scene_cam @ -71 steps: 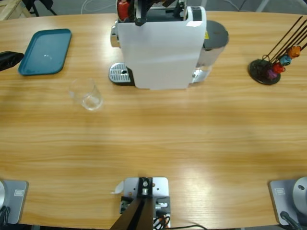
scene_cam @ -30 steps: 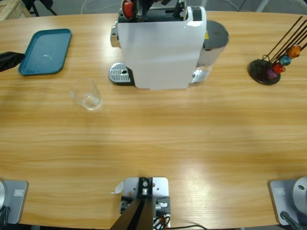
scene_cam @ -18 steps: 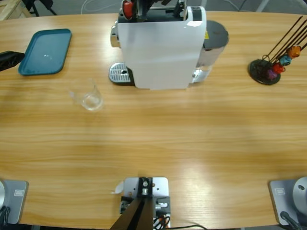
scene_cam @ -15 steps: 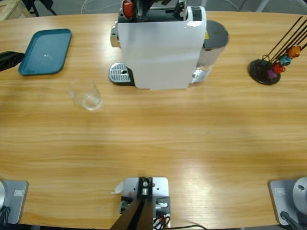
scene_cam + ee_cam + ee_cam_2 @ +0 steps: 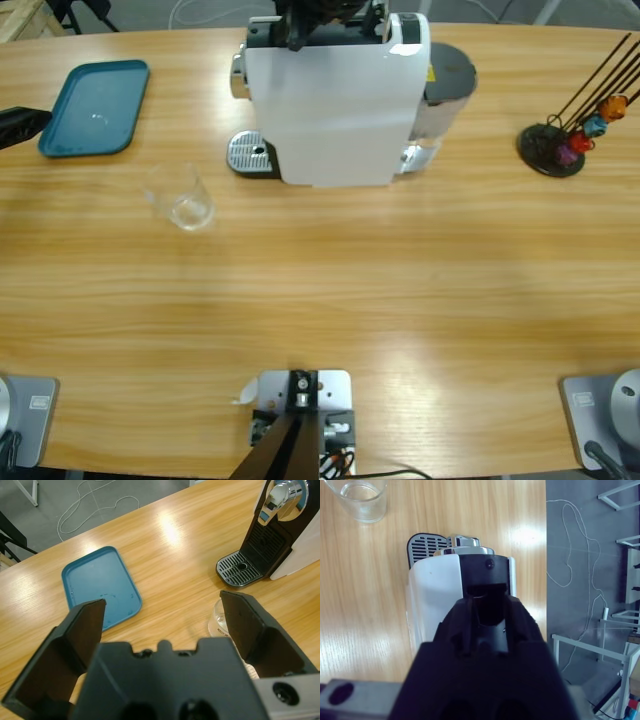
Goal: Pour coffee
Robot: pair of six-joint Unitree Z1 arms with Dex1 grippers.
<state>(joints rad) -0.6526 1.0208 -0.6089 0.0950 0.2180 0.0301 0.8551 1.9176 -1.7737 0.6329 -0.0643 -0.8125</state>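
Loading the coffee machine (image 5: 335, 95) at the counter's far edge: right tool (image 5: 487, 605) over its top slot, jaws opening, contents unseen. Left tool (image 5: 162, 617) spread, empty, at the left edge. No coffee yet; glass (image 5: 185, 200) empty, beside the drip grate (image 5: 250, 155), likely needing placement there.

1. the high view is evenly and brightly lit from overhead; the wooden table (image 5: 330, 290) carries a broad soft sheen near its bottom middle.
2. the white coffee machine (image 5: 335, 100) is close to blown out there, its side nearly featureless.
3. shadows in that view are short and soft, lying just under the machine and the capsule stand (image 5: 552, 150).
4. the clear glass (image 5: 185, 200) reads faintly, marked mostly by small highlights.
5. in the left wrist view two glare patches sit on the wood, and the chrome spout (image 5: 282, 492) mirrors bright light.
6. the left gripper (image 5: 165, 625) looms dark and slightly soft.
7. the right gripper (image 5: 487, 607) is a near-black mass with little detail; pale glare streaks cross the wood beside it.
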